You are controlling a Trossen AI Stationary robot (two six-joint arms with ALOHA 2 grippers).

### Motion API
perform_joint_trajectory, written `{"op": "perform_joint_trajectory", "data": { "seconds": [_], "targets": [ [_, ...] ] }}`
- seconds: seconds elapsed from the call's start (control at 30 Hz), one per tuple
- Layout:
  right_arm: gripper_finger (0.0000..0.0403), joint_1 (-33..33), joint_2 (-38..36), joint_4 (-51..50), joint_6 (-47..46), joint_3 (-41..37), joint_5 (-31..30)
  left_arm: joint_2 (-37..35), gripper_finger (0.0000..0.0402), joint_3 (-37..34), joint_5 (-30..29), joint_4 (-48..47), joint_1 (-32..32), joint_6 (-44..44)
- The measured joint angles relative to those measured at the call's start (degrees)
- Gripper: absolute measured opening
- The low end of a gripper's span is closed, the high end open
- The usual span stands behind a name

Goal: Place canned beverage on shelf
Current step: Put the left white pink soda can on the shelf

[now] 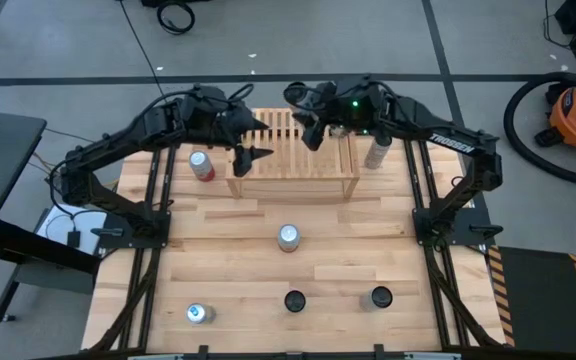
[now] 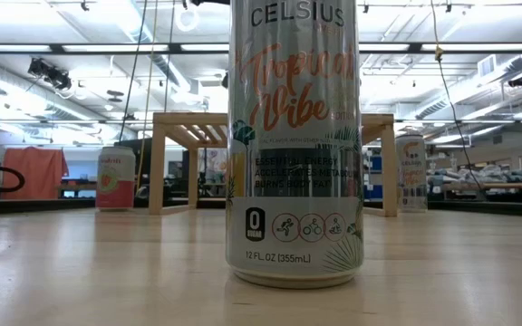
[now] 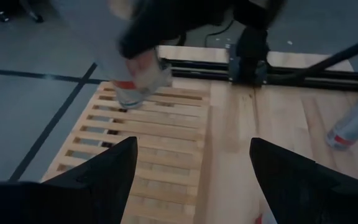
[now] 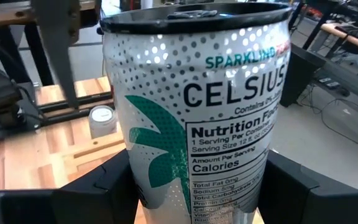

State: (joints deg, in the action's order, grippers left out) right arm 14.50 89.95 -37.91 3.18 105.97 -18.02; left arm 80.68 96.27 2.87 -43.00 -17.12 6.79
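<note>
Between the fingers of the right gripper (image 4: 197,186), clamped on both flanks: the canned beverage (image 4: 194,118), silver with a teal leaf print. Fills the whole gap between those fingers, rim up. Hangs over the slatted top of the shelf (image 1: 293,160), near the middle of its length. Cannot tell whether the base touches the slats or clears them; shows tilted and smeared in the left wrist view. Judged as mid-placement: brought to the shelf, not yet let go.

Ahead of the left gripper (image 3: 192,149), fingers spread wide with nothing between them: bare slats. Hovers above the shelf's left end, just beside the right gripper's load, apparently waiting.

On the shelf top apart from the held can: another can near the right end, partly hidden under the right gripper. Counts, on this evidence, as one can delivered so far. Left to do, as a guess: lower until the base sits flat on the slats, part the fingers, lift clear without knocking it over.

Well apart from both pairs of fingers, on the table (image 1: 228,260): a red can (image 1: 201,165) just left of the shelf, a pale can (image 1: 376,153) just right of it, a centre can (image 1: 288,237), then a front-left can (image 1: 199,313), a front-middle can (image 1: 295,300) and a front-right can (image 1: 381,297). Possibly further rounds, if all of these belong up there.
</note>
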Motion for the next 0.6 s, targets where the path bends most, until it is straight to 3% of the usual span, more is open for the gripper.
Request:
{"op": "perform_joint_trajectory", "data": {
  "seconds": [0.4,0.6],
  "targets": [
    [0.0252,1.38,-7.31,-2.66,2.06,-3.12,0.22,-0.52,0.0314,-0.04,0.00,-1.41,1.68,-0.12],
    [0.0252,3.96,-15.25,5.49,2.62,-14.55,9.69,-0.52,0.0314,-0.04,-0.01,-0.41,1.68,-0.12]
  ]
}}
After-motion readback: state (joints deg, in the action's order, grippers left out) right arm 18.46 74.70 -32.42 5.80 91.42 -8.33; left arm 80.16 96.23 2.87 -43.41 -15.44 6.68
